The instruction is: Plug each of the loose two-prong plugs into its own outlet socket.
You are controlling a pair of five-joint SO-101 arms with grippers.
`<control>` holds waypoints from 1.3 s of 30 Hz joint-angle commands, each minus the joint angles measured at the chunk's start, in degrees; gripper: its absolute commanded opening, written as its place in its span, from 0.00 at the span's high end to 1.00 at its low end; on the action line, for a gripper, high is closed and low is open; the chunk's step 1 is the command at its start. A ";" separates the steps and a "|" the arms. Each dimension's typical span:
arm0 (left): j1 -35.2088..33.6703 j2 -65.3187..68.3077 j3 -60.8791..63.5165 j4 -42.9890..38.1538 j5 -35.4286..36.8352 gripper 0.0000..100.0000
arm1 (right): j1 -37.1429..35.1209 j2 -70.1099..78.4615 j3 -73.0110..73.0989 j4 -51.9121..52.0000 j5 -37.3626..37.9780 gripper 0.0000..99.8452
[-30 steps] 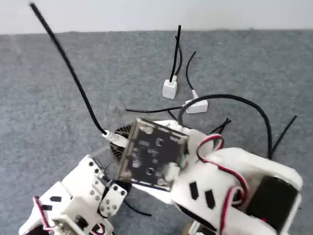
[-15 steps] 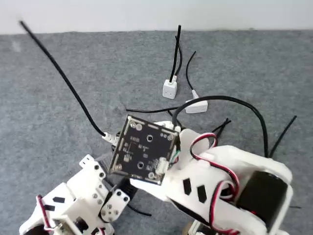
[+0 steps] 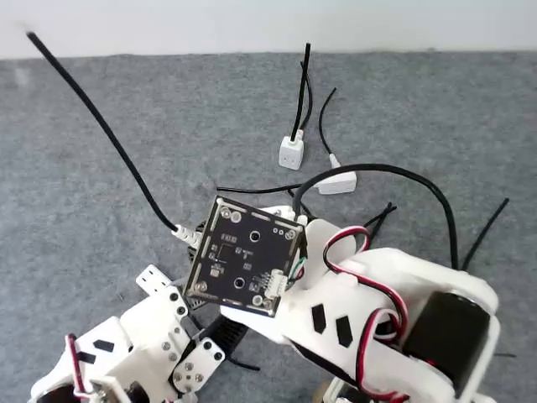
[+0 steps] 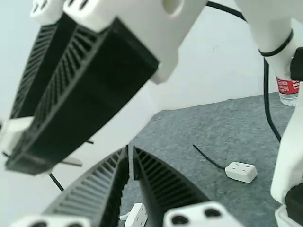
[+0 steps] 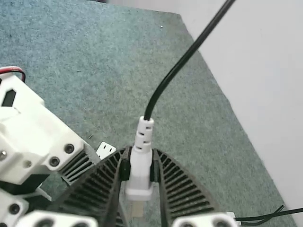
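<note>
Right wrist view has our right gripper (image 5: 140,156) clamped on the small white two-prong plug (image 5: 138,179) over the grey felt counter (image 5: 71,47), gripping its rigid body, which we judge light but tugged by its stiff black cord (image 5: 180,66), while our left gripper (image 4: 131,151) sits nearly closed, empty.

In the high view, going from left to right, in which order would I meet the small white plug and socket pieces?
slotted socket by the left arm → white plug on its long black cable → cube socket → flat socket
</note>
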 commanded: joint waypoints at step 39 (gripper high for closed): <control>-3.16 -0.79 -2.33 -0.97 -1.41 0.99 | -0.57 -0.31 0.18 1.10 0.44 0.99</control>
